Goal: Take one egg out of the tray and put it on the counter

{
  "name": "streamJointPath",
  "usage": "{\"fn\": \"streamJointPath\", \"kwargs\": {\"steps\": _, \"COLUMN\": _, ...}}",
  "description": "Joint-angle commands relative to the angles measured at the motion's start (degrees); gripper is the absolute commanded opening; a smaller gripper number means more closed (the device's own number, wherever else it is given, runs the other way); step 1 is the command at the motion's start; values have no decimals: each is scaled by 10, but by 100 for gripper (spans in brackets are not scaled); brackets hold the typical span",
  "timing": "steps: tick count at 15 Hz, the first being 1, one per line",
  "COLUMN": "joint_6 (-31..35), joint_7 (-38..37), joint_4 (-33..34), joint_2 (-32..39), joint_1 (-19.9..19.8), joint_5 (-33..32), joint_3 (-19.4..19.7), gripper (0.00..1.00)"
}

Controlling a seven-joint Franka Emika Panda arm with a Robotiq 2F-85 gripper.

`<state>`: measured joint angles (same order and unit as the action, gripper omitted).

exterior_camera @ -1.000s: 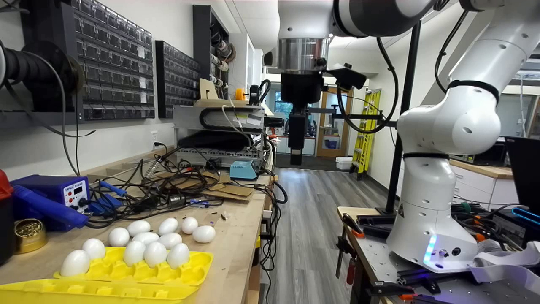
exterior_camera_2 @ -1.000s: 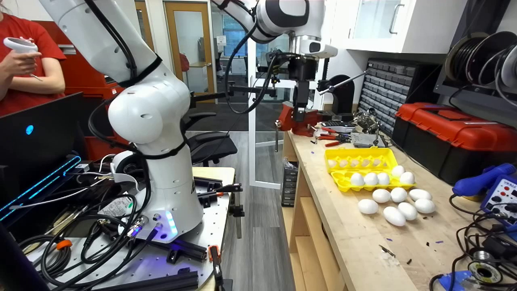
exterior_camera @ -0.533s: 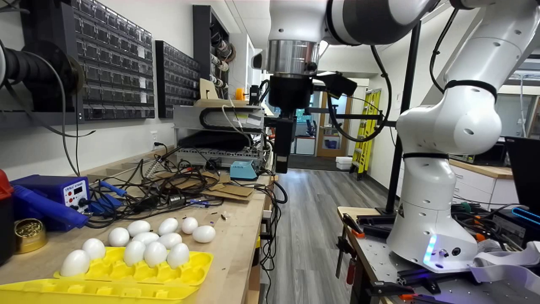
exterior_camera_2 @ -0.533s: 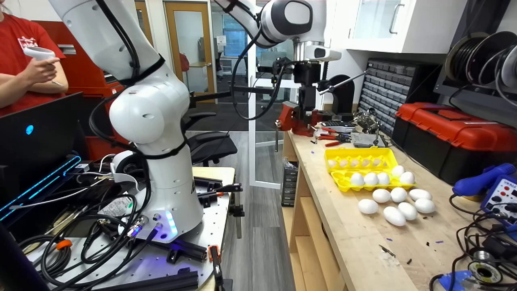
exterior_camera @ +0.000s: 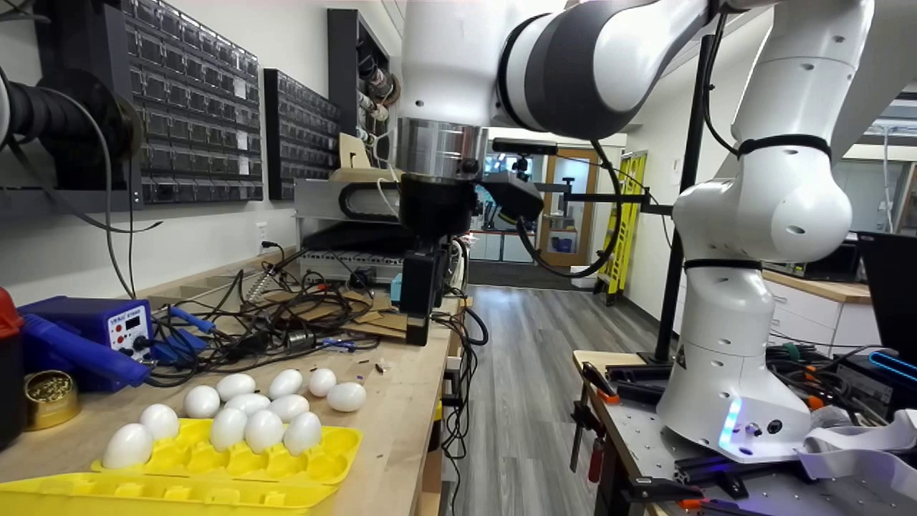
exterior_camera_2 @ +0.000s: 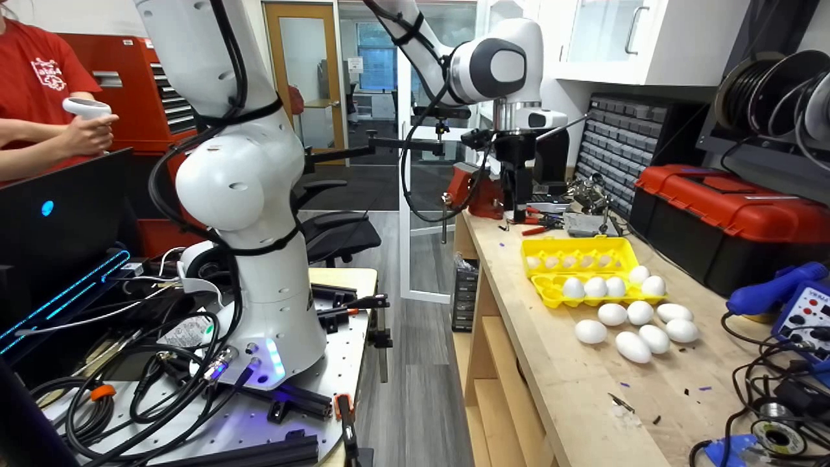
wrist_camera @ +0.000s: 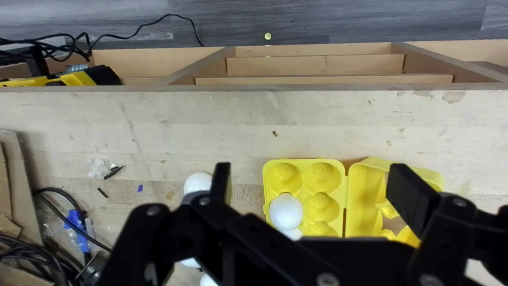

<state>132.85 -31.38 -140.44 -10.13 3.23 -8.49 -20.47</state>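
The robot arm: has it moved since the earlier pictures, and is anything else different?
The gripper came down and across toward the counter. The person's hand with the white device also lowered. Nothing was picked up: the gripper's jaws stand open in the wrist view. The eggs and yellow tray stayed put.

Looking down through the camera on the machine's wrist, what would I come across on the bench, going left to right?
Cardboard, blue object, black scraps, purple scrap, loose eggs, yellow tray.
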Motion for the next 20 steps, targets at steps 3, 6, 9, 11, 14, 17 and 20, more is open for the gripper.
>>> {"fn": "streamJointPath", "kwargs": {"steps": 3, "joint_6": 29, "joint_7": -50, "joint_4": 58, "joint_2": 94, "joint_1": 20, "joint_5": -60, "joint_3": 31, "gripper": 100}}
{"fn": "streamJointPath", "kwargs": {"steps": 6, "joint_6": 21, "joint_7": -26, "joint_4": 43, "joint_2": 83, "joint_1": 35, "joint_5": -43, "joint_3": 48, "gripper": 100}}
{"fn": "streamJointPath", "kwargs": {"steps": 9, "joint_6": 21, "joint_7": -25, "joint_4": 43, "joint_2": 83, "joint_1": 37, "joint_5": -43, "joint_3": 49, "gripper": 100}}
{"fn": "streamJointPath", "kwargs": {"steps": 11, "joint_6": 21, "joint_7": -25, "joint_4": 43, "joint_2": 83, "joint_1": 39, "joint_5": -43, "joint_3": 49, "gripper": 100}}
{"fn": "streamJointPath", "kwargs": {"steps": 14, "joint_6": 19, "joint_7": -41, "joint_4": 50, "joint_2": 95, "joint_1": 40, "joint_5": -52, "joint_3": 51, "gripper": 100}}
{"fn": "streamJointPath", "kwargs": {"steps": 17, "joint_6": 26, "joint_7": -82, "joint_4": 62, "joint_2": 116, "joint_1": 43, "joint_5": -85, "joint_3": 60, "gripper": 100}}
{"fn": "streamJointPath", "kwargs": {"steps": 20, "joint_6": 29, "joint_7": -111, "joint_4": 84, "joint_2": 144, "joint_1": 49, "joint_5": -112, "joint_3": 72, "gripper": 100}}
